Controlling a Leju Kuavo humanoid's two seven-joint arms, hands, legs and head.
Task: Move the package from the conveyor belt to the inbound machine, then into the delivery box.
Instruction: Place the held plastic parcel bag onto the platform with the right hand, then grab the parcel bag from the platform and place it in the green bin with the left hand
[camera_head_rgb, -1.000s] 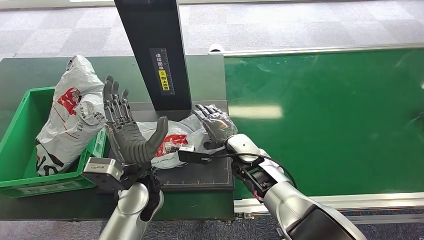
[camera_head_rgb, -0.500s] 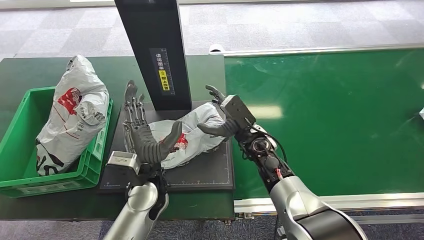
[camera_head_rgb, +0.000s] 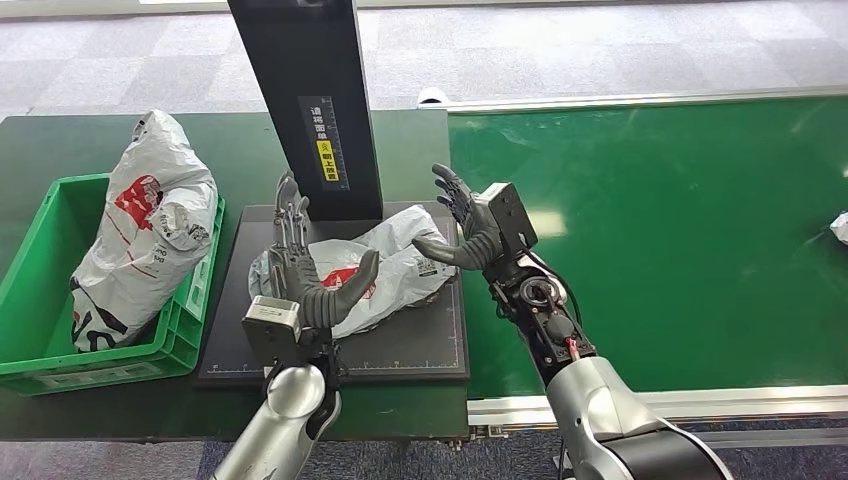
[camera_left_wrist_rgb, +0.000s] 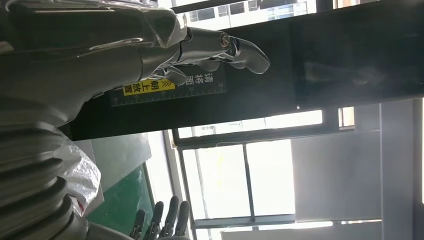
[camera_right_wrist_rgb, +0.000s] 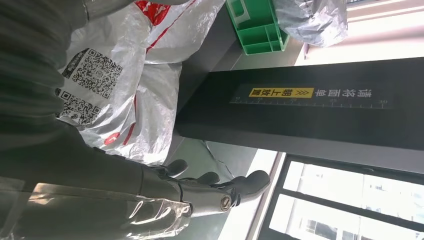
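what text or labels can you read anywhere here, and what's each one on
"朝上放置", black on a yellow sticker, on the black scanner column.
White characters beside that sticker, above a printed ruler scale: "请将面单".
QR codes on the white package on the black platform: pattern only, small print unreadable.
Red logo on the bagged package in the green crate: unreadable.

Package (camera_head_rgb: 385, 262) lying on the inbound machine (camera_head_rgb: 400, 345), before its column (camera_head_rgb: 305, 100); delivery box (camera_head_rgb: 40, 300) sitting left of the machine; conveyor belt (camera_head_rgb: 680, 230) running right.
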